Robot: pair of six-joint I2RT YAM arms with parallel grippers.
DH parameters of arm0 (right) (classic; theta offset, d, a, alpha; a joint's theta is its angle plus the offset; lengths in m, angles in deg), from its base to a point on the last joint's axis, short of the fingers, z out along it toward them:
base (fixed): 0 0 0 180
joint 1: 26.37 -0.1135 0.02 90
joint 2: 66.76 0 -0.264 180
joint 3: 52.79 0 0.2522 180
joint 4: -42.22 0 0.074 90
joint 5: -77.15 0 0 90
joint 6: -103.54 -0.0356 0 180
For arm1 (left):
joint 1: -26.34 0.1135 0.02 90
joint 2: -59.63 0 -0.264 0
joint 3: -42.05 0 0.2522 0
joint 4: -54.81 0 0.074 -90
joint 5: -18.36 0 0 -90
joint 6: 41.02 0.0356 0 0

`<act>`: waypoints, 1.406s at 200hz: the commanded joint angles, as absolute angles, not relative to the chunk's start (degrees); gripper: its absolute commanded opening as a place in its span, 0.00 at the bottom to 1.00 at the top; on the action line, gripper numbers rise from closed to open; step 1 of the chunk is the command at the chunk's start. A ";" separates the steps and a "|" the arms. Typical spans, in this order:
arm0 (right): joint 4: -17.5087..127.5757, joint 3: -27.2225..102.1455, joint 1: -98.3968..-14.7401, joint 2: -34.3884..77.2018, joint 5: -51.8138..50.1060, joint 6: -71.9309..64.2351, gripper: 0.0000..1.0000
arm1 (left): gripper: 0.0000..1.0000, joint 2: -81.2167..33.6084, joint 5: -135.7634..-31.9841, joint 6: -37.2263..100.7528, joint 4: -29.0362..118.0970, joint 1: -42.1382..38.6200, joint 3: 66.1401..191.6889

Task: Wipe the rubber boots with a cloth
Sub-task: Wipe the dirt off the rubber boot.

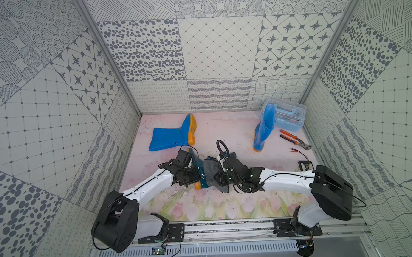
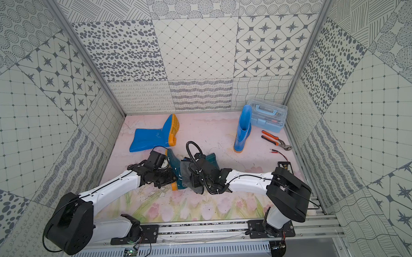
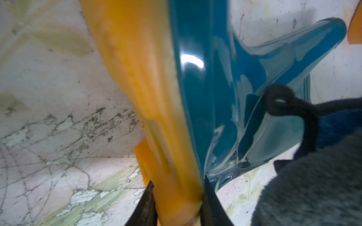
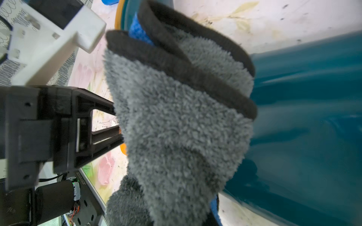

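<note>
Tabletop (image 1: 224,133) scuffed floral, walls (image 1: 220,49) patterned; left claw (image 3: 177,207) tight on teal boot (image 3: 205,97), right claw (image 1: 220,177) tight on cloth (image 4: 176,127).

Two high overhead views; both wrist cameras close on teal boot (image 3: 215,97)

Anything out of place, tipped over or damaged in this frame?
Yes. One blue boot lies on its side at the back; the other blue boot stands upright. The floral mat is cracked and flaking beside the teal boot. Pliers lie loose outside the toolbox.
</note>
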State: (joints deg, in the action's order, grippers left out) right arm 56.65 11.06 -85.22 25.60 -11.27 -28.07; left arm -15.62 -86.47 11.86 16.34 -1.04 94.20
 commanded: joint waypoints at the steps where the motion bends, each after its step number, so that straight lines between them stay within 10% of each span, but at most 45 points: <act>1: 51.94 15.13 -87.11 31.59 -7.05 -28.34 0.00 | 0.00 -17.72 -88.81 14.06 11.33 -2.35 92.90; 135: 63.52 -7.47 -68.03 9.54 -11.14 -28.96 0.00 | 0.00 -19.99 -90.63 14.11 13.17 -2.75 92.81; 281: 47.21 1.06 -95.00 24.99 -19.41 -19.44 0.00 | 0.00 -23.79 -98.11 12.55 15.56 -3.29 93.08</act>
State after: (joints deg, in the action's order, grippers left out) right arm 52.32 1.94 -95.69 25.53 -15.68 -20.16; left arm -18.59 -87.55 11.03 15.05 -1.30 95.62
